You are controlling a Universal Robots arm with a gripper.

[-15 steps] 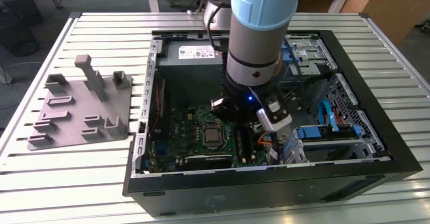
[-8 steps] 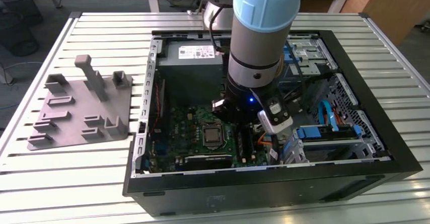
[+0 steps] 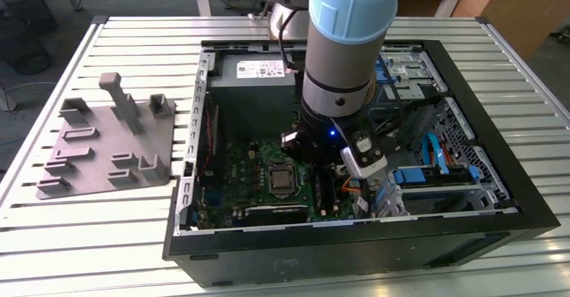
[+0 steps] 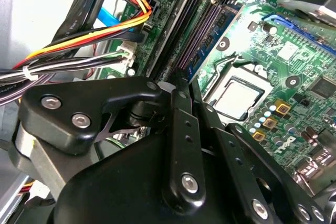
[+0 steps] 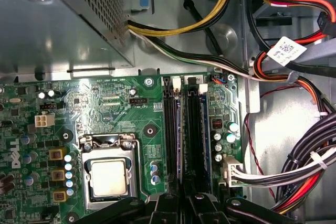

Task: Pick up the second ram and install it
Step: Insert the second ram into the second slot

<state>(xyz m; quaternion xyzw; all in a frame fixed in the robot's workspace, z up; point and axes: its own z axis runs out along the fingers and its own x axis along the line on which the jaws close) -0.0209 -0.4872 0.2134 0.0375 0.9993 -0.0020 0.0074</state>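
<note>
Gripper (image 5: 184, 196) linkage sat closest, low inside the open PC case (image 3: 356, 260) over the motherboard (image 5: 105, 103). It was nearly shut; couldn't tell what it held. Second ram (image 5: 180, 140) looked edge-on between black slots (image 5: 170, 140), right ahead of it, near the CPU socket (image 5: 107, 174).

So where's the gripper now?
Inside the open computer case: in the first wrist view the gripper hangs just over the black memory slots, beside the processor socket.
</note>
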